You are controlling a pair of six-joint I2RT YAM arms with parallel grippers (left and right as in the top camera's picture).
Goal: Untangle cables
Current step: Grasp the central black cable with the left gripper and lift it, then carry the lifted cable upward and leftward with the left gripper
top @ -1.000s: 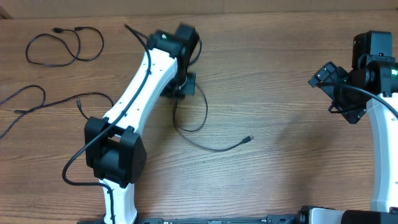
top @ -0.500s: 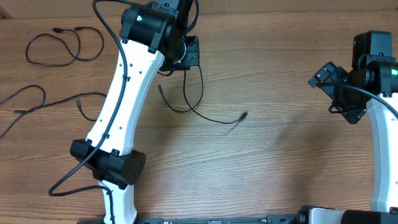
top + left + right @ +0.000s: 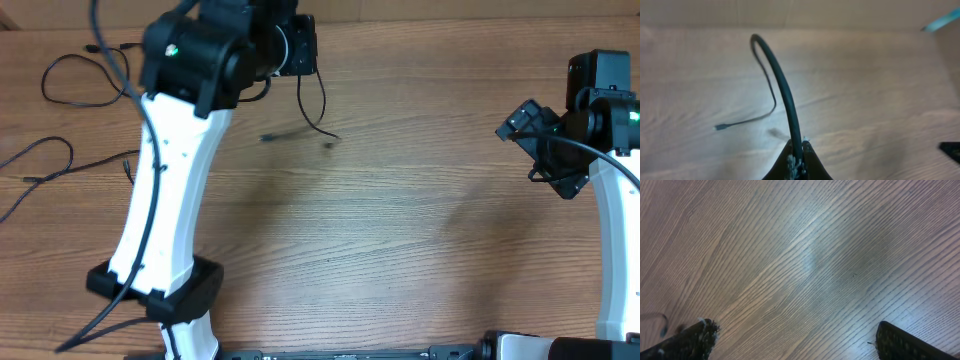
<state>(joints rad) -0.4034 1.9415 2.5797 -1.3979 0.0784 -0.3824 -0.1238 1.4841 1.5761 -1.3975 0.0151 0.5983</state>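
**Left arm hoists third cable clear across the worktop**

We see the wooden worktop (image 3: pixel 400 250) bare through its middle, where a second ago a loose loop of cord lay. The left arm (image 3: pixel 165 200) has swung up and away toward the far edge, taking that cord with it. The right arm (image 3: pixel 610 230) stands off at the right side as it did before, well apart from the action.

The left claw (image 3: pixel 796 155) is pressed together, pinching the held cable (image 3: pixel 785 95) at one point. From there the cord arches up and drops back, and its plug end (image 3: pixel 720 127) trails near the wood. From above that tip is blurred, so we cannot tell whether it touches. The right claw (image 3: pixel 545 150) is spread wide over bare boards and grips nothing.

At the left side, the looped cable (image 3: pixel 47 82) lies near the far edge. The second cable (image 3: pixel 55 140) lies nearer us, partly hidden behind the arm. The two look apart from each other and from the lifted cord.

We judge the separating largely done. What remains is to lay the held cord down in open space without dragging it over its neighbours.

No box, tray or bin appears in any view.
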